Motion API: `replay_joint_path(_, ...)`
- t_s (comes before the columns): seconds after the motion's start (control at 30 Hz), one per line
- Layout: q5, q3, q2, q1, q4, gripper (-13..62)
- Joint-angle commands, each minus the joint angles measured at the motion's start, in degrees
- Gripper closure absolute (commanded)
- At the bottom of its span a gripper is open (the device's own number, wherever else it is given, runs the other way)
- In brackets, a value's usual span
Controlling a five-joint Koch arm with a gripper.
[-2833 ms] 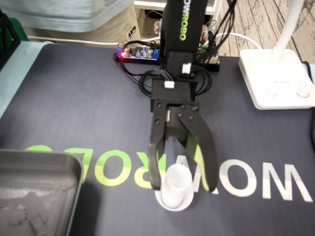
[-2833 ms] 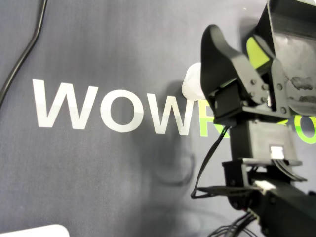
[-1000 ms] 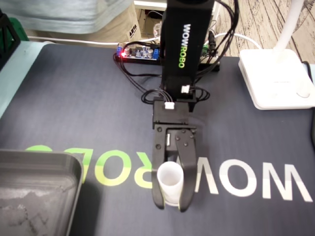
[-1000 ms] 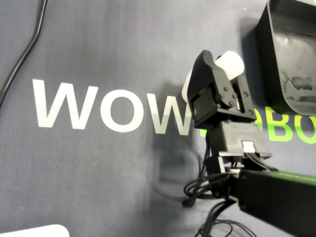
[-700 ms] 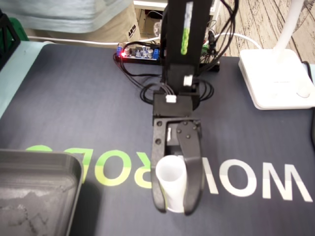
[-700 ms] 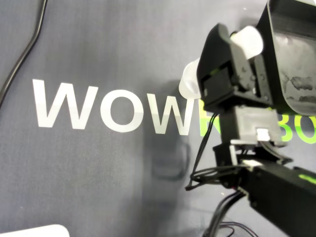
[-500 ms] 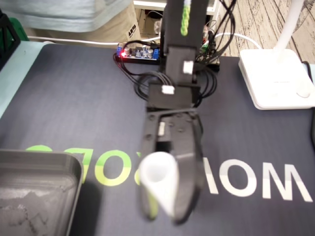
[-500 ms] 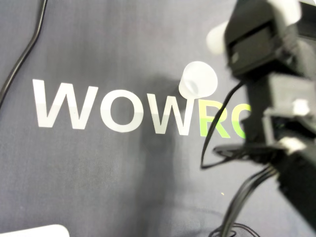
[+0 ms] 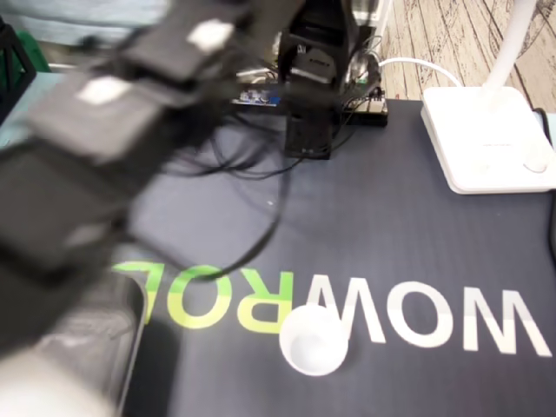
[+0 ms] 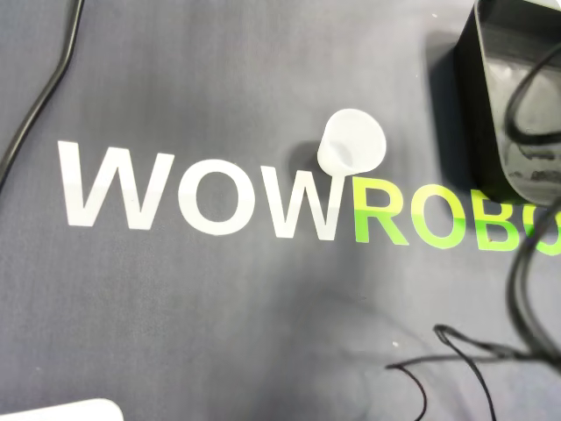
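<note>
Fixed view, black arm (image 9: 78,174) one long motion smear, claw (image 9: 39,382) blurred but most likely gripping something, round translucent white cup (image 9: 313,340) upright on dark woven mat (image 9: 417,234)

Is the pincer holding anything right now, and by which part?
Most likely yes, between its jaws, though the pincer is only a motion blur at the fixed view's lower left. A small white plastic cup stands free on the dark mat.
</note>
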Motion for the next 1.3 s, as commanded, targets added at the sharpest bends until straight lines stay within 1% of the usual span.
replay_joint_path(0.0,11.2,-6.3,-1.3,2.5,-0.2,46.6)
replay_joint_path(0.13,26.5,-9.1,-5.8,6.4,-0.3,46.6)
replay_joint_path(0.17,35.7,-9.5,-7.9,8.0,-0.5,46.6)
replay_joint_path(0.3,50.5,-9.5,-11.4,9.8,-1.1,46.6)
replay_joint_path(0.53,67.4,-9.4,-16.4,9.4,-2.9,46.5)
replay_joint_path(0.8,77.8,-10.9,-19.5,9.0,-6.2,46.5)
replay_joint_path(0.9,78.0,-12.2,-20.7,9.0,-7.5,46.5)
replay_joint_path(1.03,72.5,-14.9,-20.7,8.6,-7.6,46.6)
replay_joint_path(1.1,62.4,-16.3,-19.4,7.5,-7.6,46.6)
replay_joint_path(1.2,41.7,-15.6,-14.9,4.4,-7.6,46.5)
replay_joint_path(1.27,34.1,-14.6,-11.6,3.0,-7.5,46.5)
